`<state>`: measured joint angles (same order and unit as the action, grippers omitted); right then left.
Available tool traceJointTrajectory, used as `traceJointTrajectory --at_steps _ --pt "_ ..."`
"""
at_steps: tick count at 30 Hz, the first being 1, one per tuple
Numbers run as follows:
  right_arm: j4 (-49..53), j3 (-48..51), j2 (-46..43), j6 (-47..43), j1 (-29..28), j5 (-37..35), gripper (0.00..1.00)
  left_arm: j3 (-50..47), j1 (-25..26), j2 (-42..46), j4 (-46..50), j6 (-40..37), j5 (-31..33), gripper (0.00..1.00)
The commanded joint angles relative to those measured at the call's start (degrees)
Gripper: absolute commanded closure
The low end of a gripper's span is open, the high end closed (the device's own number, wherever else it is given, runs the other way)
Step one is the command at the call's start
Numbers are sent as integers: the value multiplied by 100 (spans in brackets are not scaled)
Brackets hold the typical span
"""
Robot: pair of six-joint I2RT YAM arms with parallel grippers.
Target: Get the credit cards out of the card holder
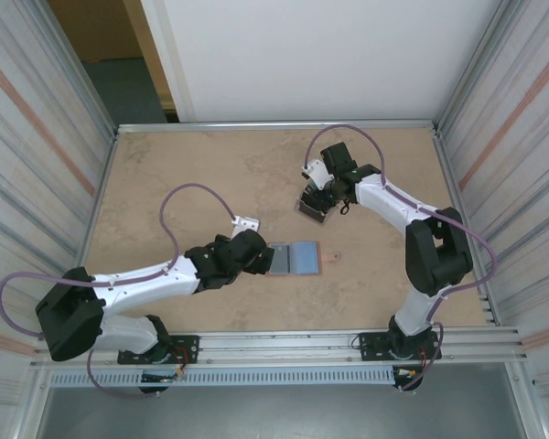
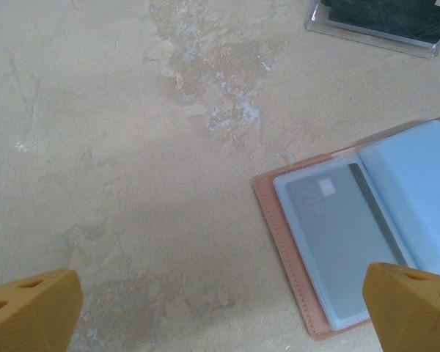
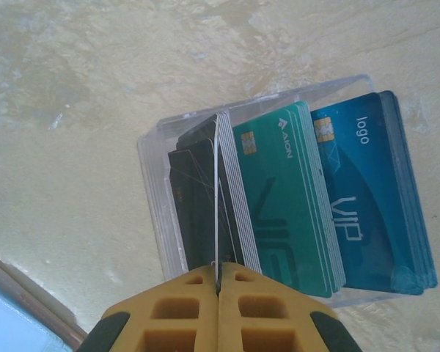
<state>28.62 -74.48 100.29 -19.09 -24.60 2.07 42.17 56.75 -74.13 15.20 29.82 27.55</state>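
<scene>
Left arm (image 1: 142,274) and right arm (image 1: 393,201) are built white with black joints; purple cables (image 1: 192,187) are attached; tool fingers (image 2: 29,312) are yellow-orange.

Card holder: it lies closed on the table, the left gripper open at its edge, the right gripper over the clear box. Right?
One thing is wrong: the card holder lies open, not closed, with a grey card in its sleeve, as the left wrist view shows. The left gripper is open at its edge and the right gripper is over the clear box.
</scene>
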Motion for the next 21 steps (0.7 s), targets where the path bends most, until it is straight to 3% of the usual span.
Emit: traceJointTrajectory --at_steps 1,10,17,21 --pt "106 -168 135 -156 33 199 99 -95 -74 125 43 77 153 1" --pt "278 -276 351 -130 31 251 91 -86 -91 87 33 68 123 1" --pt "341 -277 325 -56 35 242 69 -88 -102 81 16 77 111 1" --pt "349 -261 202 99 34 242 65 -86 -105 77 10 91 101 1"
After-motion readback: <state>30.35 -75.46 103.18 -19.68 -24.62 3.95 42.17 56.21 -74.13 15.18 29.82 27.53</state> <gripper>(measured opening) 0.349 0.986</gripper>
